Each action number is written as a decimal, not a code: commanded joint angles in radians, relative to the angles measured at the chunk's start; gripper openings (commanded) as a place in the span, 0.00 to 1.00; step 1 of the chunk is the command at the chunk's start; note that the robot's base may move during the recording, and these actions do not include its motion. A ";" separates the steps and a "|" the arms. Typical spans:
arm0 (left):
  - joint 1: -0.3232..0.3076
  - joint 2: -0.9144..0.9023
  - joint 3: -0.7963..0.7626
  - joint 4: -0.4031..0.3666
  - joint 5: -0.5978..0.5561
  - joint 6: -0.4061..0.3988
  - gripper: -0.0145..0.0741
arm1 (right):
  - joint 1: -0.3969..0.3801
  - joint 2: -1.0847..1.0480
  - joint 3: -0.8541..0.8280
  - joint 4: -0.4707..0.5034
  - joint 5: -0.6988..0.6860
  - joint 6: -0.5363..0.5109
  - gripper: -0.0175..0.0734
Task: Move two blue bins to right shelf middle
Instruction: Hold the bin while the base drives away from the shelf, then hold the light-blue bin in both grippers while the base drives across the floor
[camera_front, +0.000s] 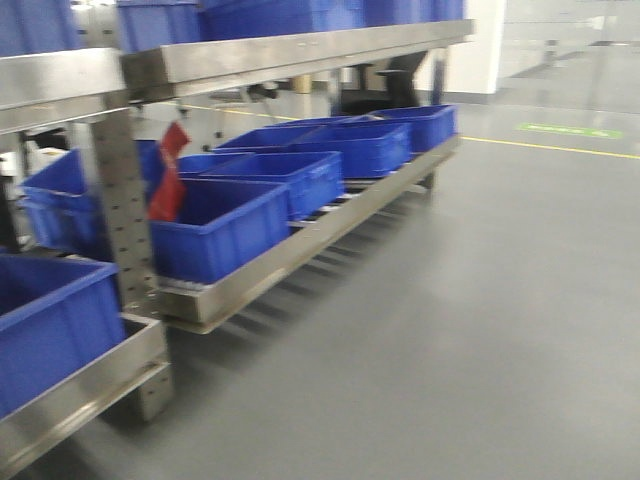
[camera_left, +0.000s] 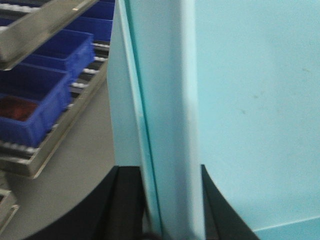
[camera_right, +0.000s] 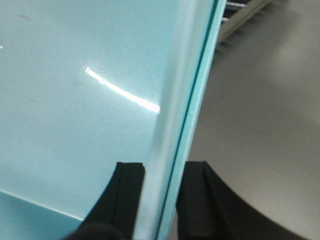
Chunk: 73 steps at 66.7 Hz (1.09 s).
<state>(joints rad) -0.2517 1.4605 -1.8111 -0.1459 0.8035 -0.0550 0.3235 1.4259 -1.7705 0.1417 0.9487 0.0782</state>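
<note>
A pale light-blue bin fills both wrist views. In the left wrist view its wall (camera_left: 250, 100) and thick rim (camera_left: 165, 115) stand upright between my black fingers; my left gripper (camera_left: 167, 200) is shut on the rim. In the right wrist view the bin's inner wall (camera_right: 75, 100) and its rim (camera_right: 180, 110) run between my fingers; my right gripper (camera_right: 162, 200) is shut on that rim. A thin dark seam along each rim suggests two nested bins. The bins and both grippers are out of the front view. A steel rack tier with a broad shiny front rail (camera_front: 300, 55) crosses the front view's top.
Several dark blue crates (camera_front: 300, 175) sit on the low roller tier (camera_front: 310, 240) of the rack, also in the left wrist view (camera_left: 45, 85). A perforated grey upright (camera_front: 125, 200) stands beside a crate with a red tag (camera_front: 168, 180) in it. Grey floor (camera_front: 480, 330) spreads right, with a yellow line (camera_front: 550, 147).
</note>
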 joint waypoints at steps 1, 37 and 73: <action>-0.004 -0.019 -0.018 -0.032 -0.140 -0.007 0.04 | 0.000 -0.018 -0.010 0.014 -0.044 -0.026 0.02; -0.004 -0.019 -0.018 -0.032 -0.140 -0.007 0.04 | 0.000 -0.018 -0.010 0.014 -0.044 -0.026 0.02; -0.004 -0.019 -0.018 -0.032 -0.140 -0.007 0.04 | 0.000 -0.018 -0.010 0.014 -0.044 -0.026 0.02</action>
<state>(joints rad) -0.2517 1.4605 -1.8111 -0.1459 0.8035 -0.0550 0.3235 1.4259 -1.7705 0.1417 0.9487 0.0782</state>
